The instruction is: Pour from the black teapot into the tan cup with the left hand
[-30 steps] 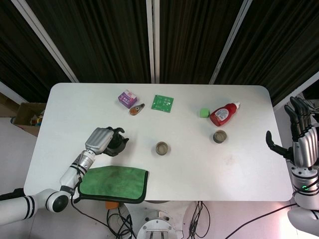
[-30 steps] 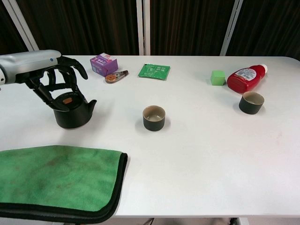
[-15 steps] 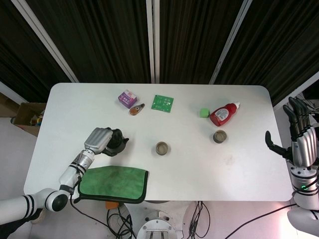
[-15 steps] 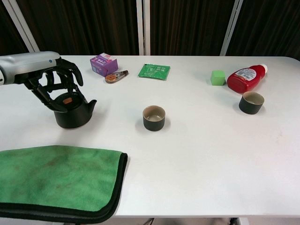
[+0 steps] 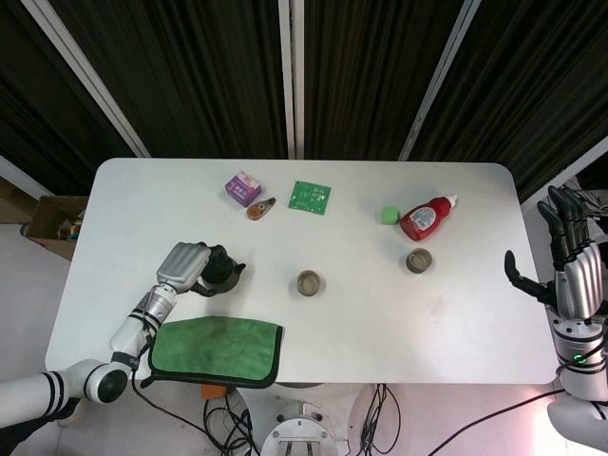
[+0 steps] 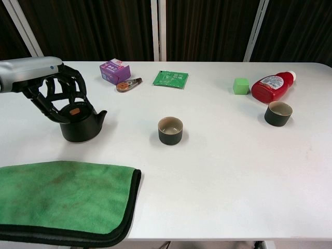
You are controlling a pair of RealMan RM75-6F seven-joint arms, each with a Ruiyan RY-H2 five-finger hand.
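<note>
Black teapot [image 6: 79,126] stands upright, spout toward tan cup [image 6: 170,130].

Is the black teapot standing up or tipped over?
Standing up. The black teapot sits flat on the table, lid on top, spout pointing sideways.

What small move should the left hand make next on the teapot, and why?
Probably close the left hand around the black teapot before lifting: its fingers curl over the lid, the pot sits flat on the table, and the tan cup stands apart to its right.
</note>
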